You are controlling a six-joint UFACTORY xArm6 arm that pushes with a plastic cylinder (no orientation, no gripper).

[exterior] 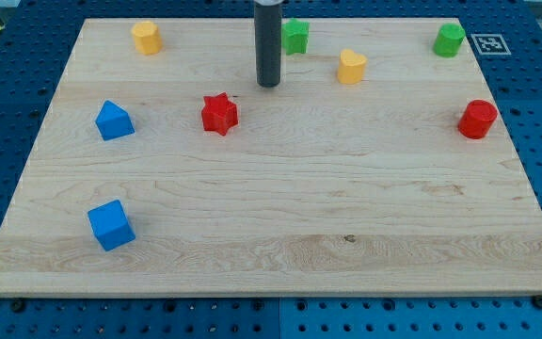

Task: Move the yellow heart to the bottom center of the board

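Observation:
The yellow heart (351, 67) lies near the view's top, right of centre, on the wooden board (271, 217). My tip (268, 85) stands on the board to the heart's left, well apart from it. A green star-like block (294, 36) is just up and right of the rod. A red star (219, 114) lies down and left of my tip.
A yellow hexagon-like block (146, 38) lies at the top left. A green cylinder-like block (449, 40) lies at the top right and a red cylinder (478, 119) at the right edge. A blue triangular block (114, 121) and a blue cube (111, 225) lie at the left.

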